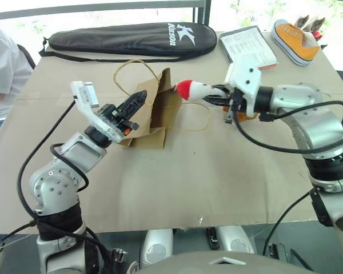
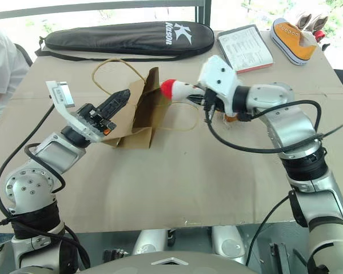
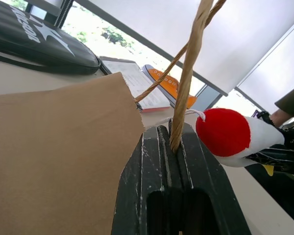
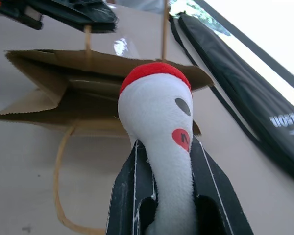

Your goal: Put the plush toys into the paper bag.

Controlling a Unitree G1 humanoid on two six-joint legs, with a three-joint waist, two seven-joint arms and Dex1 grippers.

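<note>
The brown paper bag (image 1: 160, 114) lies on its side mid-table with its mouth facing right. My left gripper (image 1: 140, 95) is shut on one of the bag's twisted loop handles (image 3: 191, 63) and holds that edge up. The other handle (image 1: 197, 127) lies flat on the table. My right gripper (image 4: 169, 161) is shut on the white chicken plush toy (image 1: 194, 89). The toy's red comb points at the bag's mouth, just to the right of it and above the table. A small orange-brown thing (image 1: 246, 116) peeks out under my right wrist, mostly hidden.
A long black racket case (image 1: 131, 39) lies along the far edge. A printed booklet (image 1: 248, 45) and an orange sneaker (image 1: 296, 40) sit at the far right. A person in a white sleeve (image 1: 3, 63) is at the left edge. The table's front edge (image 1: 160, 228) is near.
</note>
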